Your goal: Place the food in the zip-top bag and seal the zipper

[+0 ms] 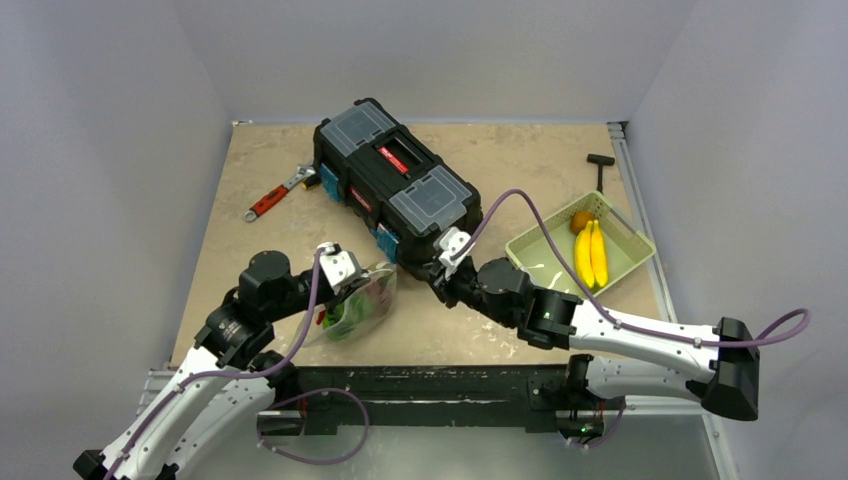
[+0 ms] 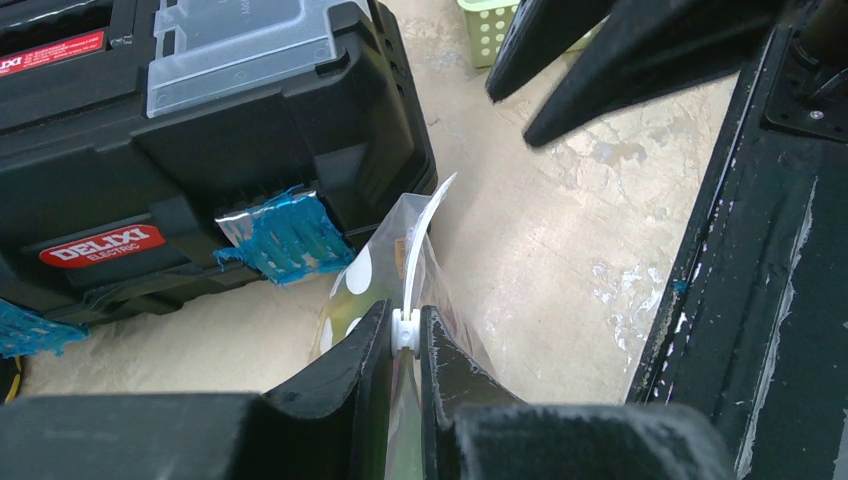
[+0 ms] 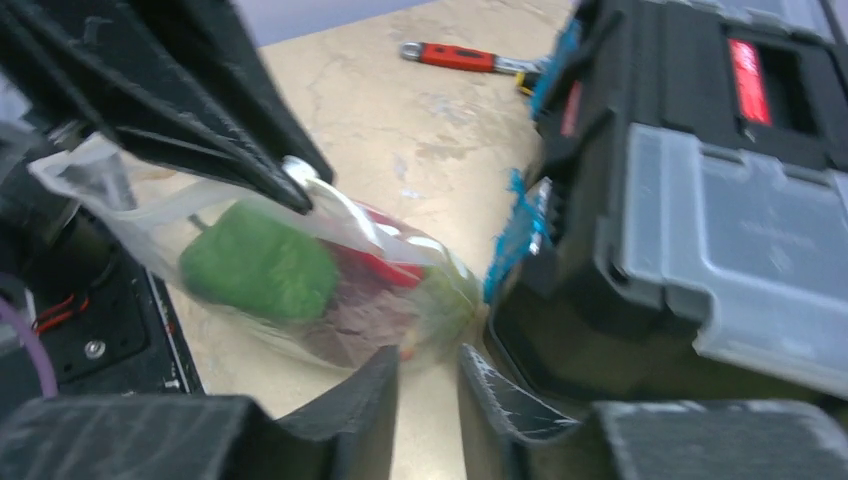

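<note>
Between the black toolbox (image 1: 395,185) and the table's near edge, the zip-top bag (image 1: 360,300) hangs lifted from my left gripper (image 2: 405,320). Its fingers are closed tight on the zipper (image 2: 415,250) at a small white piece on the strip.

Done: food is inside the bag, namely a green piece (image 3: 258,265) and red pieces (image 3: 385,268) seen through the plastic.

Left, by my judgement: closing the zipper along its length. Possibly also loading the bananas (image 1: 590,255) and a brown fruit, which lie in the pale green basket (image 1: 630,235) well apart from the bag.

My right gripper (image 3: 428,385) sits just beside the bag's far end. Its fingers are narrowly parted and hold nothing that I can make out.

Hard to tell: whether any stretch of the zipper is already pressed shut, since my left fingers cover its lower part. The bag's contents are blurred in the right wrist view, so I cannot count them.
</note>
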Controlling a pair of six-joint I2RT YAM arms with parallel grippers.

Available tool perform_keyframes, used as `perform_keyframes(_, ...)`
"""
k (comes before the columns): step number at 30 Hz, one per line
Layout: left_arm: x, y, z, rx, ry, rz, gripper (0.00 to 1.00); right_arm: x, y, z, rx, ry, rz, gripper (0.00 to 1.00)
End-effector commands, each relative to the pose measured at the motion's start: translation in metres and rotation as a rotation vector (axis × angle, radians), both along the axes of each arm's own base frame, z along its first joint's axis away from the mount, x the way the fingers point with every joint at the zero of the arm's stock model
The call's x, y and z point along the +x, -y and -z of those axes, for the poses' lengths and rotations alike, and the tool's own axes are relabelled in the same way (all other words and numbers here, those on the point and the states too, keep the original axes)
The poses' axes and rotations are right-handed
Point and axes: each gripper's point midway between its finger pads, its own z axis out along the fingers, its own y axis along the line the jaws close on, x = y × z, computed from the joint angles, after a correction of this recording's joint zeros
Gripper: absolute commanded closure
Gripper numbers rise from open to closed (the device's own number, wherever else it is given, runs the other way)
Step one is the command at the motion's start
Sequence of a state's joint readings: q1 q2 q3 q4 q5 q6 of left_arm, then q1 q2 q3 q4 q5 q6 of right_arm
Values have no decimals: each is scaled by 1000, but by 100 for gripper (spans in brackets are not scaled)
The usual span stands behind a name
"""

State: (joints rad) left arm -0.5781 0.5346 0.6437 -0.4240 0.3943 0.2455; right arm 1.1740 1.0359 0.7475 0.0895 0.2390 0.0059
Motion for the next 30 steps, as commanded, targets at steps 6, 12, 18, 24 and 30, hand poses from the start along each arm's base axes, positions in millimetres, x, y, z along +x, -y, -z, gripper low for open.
perform_keyframes(6, -1, 5, -28, -66, 67, 24, 100, -15, -72, -15, -204, 123, -373, 56)
perform_keyframes(12, -4, 6, -30, -74, 71, 36, 100, -8, -85, -15, -262, 149, -399, 59)
perform_keyframes(18, -6, 6, -30, -79, 78, 43, 100, 5, -87, -10, -291, 183, -366, 72)
perform_keyframes(24, -7, 6, -29, -80, 74, 44, 100, 16, -93, -9, -288, 194, -319, 99)
perform_keyframes(30, -4, 4, -29, -84, 55, 17, 100, 36, -87, -26, -168, 176, -137, 100)
